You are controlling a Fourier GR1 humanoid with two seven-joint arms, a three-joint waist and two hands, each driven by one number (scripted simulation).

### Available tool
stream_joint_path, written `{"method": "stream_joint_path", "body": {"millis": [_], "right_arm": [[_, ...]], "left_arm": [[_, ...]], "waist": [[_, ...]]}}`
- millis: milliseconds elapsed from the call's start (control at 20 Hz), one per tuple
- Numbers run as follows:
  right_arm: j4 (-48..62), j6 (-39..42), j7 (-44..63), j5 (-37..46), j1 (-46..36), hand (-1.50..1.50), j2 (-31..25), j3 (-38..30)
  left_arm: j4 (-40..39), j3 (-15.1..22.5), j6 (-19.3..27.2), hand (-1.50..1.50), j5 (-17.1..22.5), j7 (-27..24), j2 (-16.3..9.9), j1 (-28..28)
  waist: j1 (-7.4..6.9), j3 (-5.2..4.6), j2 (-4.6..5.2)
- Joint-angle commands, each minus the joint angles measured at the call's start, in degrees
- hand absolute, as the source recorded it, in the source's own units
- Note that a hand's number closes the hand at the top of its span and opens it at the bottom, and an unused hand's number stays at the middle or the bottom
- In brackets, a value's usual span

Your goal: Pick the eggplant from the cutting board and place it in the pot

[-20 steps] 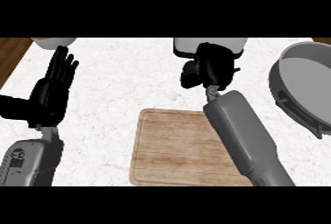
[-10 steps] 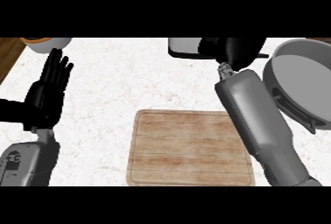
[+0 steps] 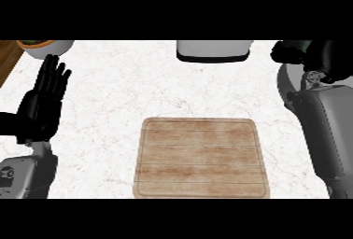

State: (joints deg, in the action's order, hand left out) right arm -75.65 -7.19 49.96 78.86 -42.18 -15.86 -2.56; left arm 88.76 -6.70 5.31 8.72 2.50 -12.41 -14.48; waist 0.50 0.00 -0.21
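No brand, label or writing can be read anywhere in the head view.

The white, faintly veined stone counter (image 3: 172,84) fills nearly the whole view, and a strip of brown wood (image 3: 7,58) shows at its far-left corner. A pale, rounded-corner wooden cutting board (image 3: 201,158) lies at the counter's near edge, a little right of centre, its top bare. Wide bare counter lies between the board and the far edge, and also between the board and the left edge.

At the far edge, near the middle, stands a white box-shaped appliance with a dark base (image 3: 212,50). In the far-left corner sits a white round bowl (image 3: 45,46) with something green and brown inside.

The left hand (image 3: 43,105) rests open near the left edge, fingers straight and pointing away.

The right hand (image 3: 324,58) is in the far-right corner, at the end of its grey forearm (image 3: 332,135). Its fingers look curled, but I cannot tell whether they hold anything. A grey curved rim (image 3: 283,86), probably the pot, shows just beside the forearm. The eggplant cannot be made out.
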Motion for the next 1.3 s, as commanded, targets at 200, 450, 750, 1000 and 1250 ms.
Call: {"method": "stream_joint_path", "body": {"millis": [200,450,750,1000,1250], "right_arm": [[0.4,-4.66,-11.28,-9.19,8.37,1.5,-10.03,-10.59],[4.88,-8.27,-21.2,-16.37,11.4,1.5,-13.19,-15.1],[21.26,-15.33,-31.33,-20.05,9.29,1.5,-16.94,-19.27],[37.31,-19.47,-32.55,-16.95,3.4,1.5,-16.72,-18.53],[41.38,-12.51,-36.34,-28.55,2.67,-1.5,-15.34,-25.37]], "left_arm": [[-3.75,-1.21,-0.9,0.0,-0.34,-3.01,0.05,-0.8],[-0.76,0.24,-0.38,0.0,-0.86,0.28,0.86,-1.35],[0.03,1.31,1.07,0.0,-2.49,2.53,1.47,-3.13],[-0.92,0.23,-0.71,0.0,-1.29,-0.12,1.36,-2.37],[0.53,0.49,0.0,0.0,-1.12,1.95,1.82,-2.35]], "waist": [[-0.27,0.01,0.29],[-0.61,0.02,0.23],[-0.87,0.05,0.36],[-1.88,0.08,0.73],[-1.68,0.13,0.6]]}}
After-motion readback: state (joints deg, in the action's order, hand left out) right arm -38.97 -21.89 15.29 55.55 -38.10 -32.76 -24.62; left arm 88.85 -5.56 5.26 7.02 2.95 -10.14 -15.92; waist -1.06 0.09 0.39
